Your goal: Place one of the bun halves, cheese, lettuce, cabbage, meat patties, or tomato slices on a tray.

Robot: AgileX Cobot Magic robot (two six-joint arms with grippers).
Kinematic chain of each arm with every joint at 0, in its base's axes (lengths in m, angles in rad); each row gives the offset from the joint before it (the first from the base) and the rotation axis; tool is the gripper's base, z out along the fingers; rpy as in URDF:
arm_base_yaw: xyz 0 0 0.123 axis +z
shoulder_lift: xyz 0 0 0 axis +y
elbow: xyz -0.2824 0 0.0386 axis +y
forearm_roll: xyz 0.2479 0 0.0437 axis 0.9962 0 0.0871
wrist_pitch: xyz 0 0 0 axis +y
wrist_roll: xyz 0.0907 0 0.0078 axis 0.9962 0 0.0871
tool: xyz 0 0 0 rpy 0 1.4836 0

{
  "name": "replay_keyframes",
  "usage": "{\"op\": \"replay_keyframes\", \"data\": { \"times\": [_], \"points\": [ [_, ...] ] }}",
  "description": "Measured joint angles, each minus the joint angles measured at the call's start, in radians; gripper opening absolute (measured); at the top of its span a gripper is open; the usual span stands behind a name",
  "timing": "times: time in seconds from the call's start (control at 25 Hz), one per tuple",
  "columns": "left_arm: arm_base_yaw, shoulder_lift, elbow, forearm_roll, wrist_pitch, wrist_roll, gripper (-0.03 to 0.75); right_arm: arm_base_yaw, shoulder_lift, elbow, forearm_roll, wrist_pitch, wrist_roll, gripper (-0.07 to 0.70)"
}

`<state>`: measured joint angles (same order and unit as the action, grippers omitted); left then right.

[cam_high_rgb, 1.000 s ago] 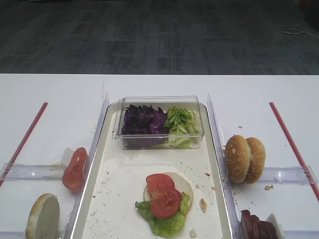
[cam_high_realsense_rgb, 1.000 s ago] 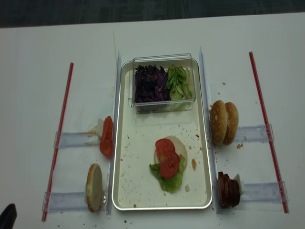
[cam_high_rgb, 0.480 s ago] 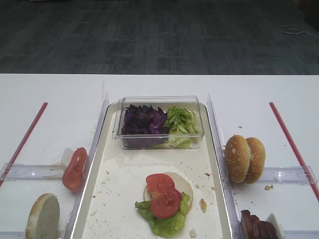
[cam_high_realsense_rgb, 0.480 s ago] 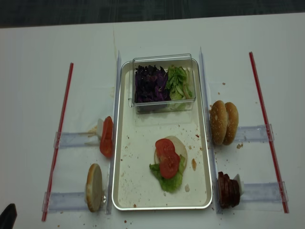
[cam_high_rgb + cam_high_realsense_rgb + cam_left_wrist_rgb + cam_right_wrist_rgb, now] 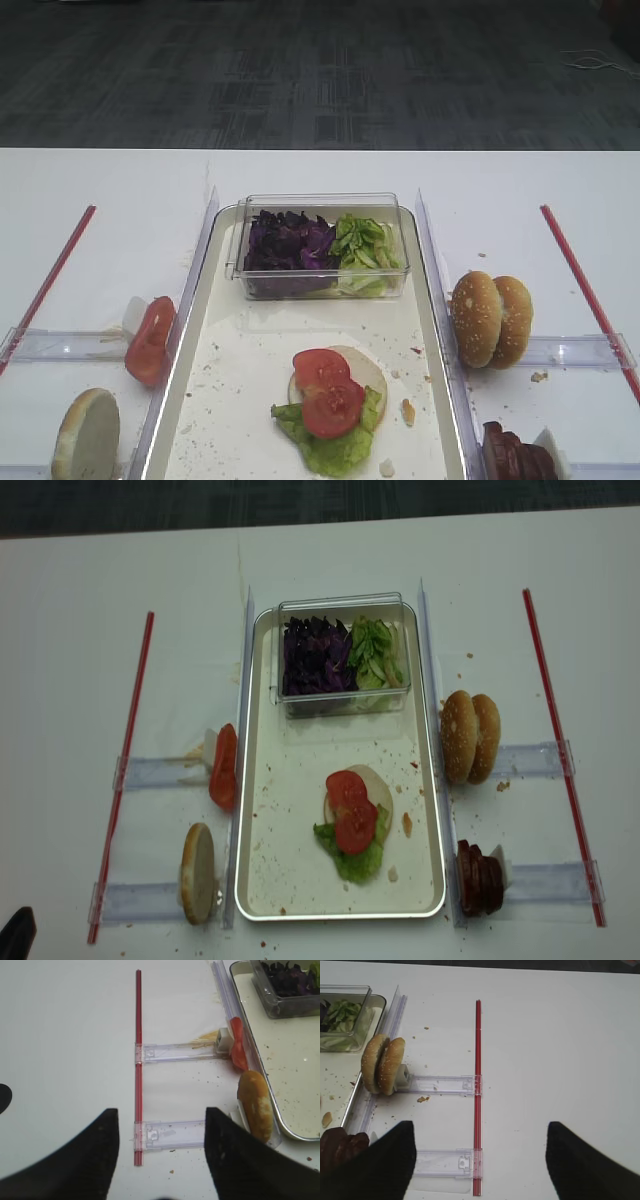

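The pale metal tray (image 5: 225, 330) (image 5: 290, 850) holds a flat bun half (image 5: 368, 368) topped with lettuce (image 5: 325, 450) and two tomato slices (image 5: 328, 392) (image 5: 350, 810). A clear tub holds cabbage (image 5: 290, 245) and lettuce strips (image 5: 365, 250). Left of the tray stand more tomato slices (image 5: 237, 1047) and a bun half (image 5: 256, 1105). On the right are sesame bun halves (image 5: 382, 1064) and meat patties (image 5: 340, 1145). No cheese is in view. My left gripper (image 5: 162, 1125) and right gripper (image 5: 477, 1135) both hang open and empty over the table, outside the tray.
Red strips (image 5: 50, 275) (image 5: 585, 285) run along both outer sides of the white table. Clear plastic holder strips (image 5: 175, 1052) (image 5: 440, 1084) lie between them and the tray. Crumbs (image 5: 407, 410) speckle the tray. A dark tip (image 5: 15, 930) shows at the bottom left corner.
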<state>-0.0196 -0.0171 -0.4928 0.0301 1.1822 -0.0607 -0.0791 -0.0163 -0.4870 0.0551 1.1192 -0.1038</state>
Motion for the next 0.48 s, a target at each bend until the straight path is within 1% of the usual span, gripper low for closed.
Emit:
{"op": "replay_keyframes", "data": {
  "times": [0.48],
  "points": [
    [0.0, 0.0, 0.0, 0.0, 0.0, 0.0, 0.386, 0.0, 0.0, 0.0, 0.0, 0.0, 0.0, 0.573]
  ]
}}
